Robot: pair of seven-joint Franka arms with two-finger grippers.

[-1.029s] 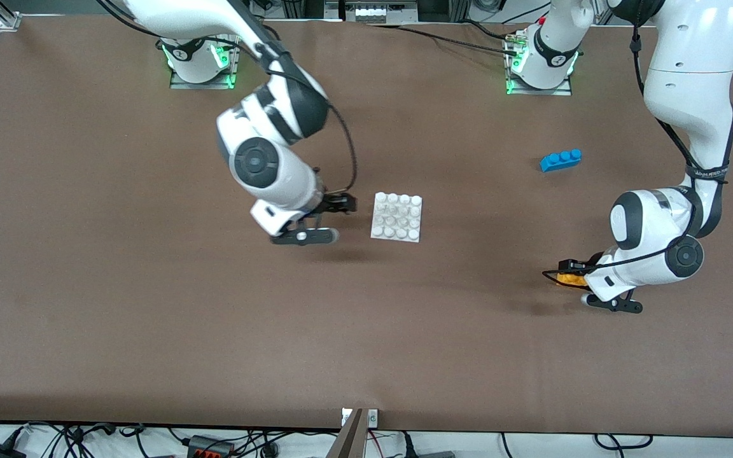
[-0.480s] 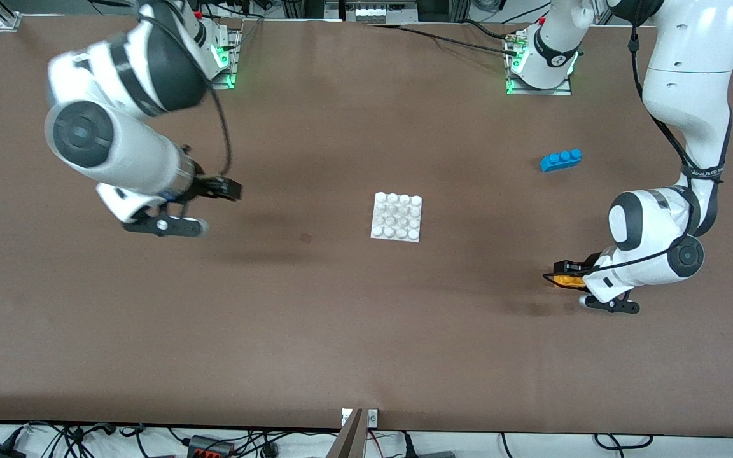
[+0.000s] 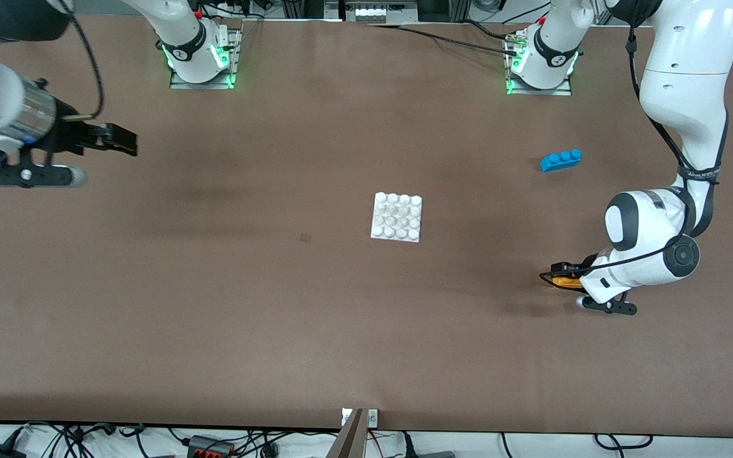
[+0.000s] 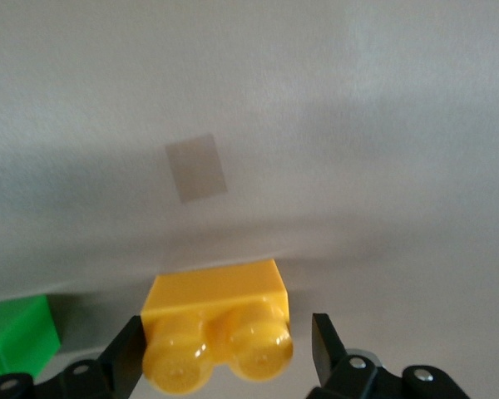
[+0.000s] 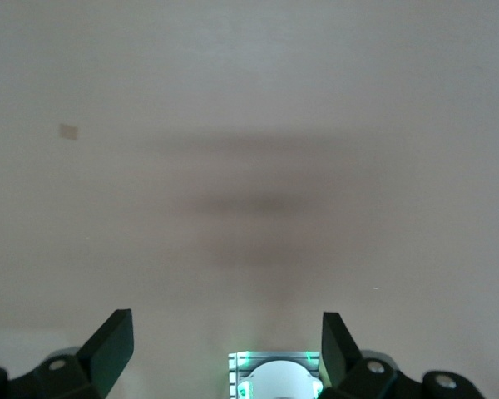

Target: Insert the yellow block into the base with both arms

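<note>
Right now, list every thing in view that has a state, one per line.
Yellow block: on the table, studs up, between the left gripper's open fingers, not yet gripped.
Left gripper: open, down around the yellow block.
Right gripper: open, empty, over the table's right-arm end.
Base: flat on the table, studs bare.
Blue brick: on the table, untouched.
Green brick: beside the yellow block.

worktop (image 3: 214, 305): brown, matte | base (image 3: 396, 217): mid-worktop | blue brick (image 3: 560, 159): toward left arm's end | yellow block (image 3: 564, 282) beside green brick (image 4: 12, 337), nearer the camera
</note>
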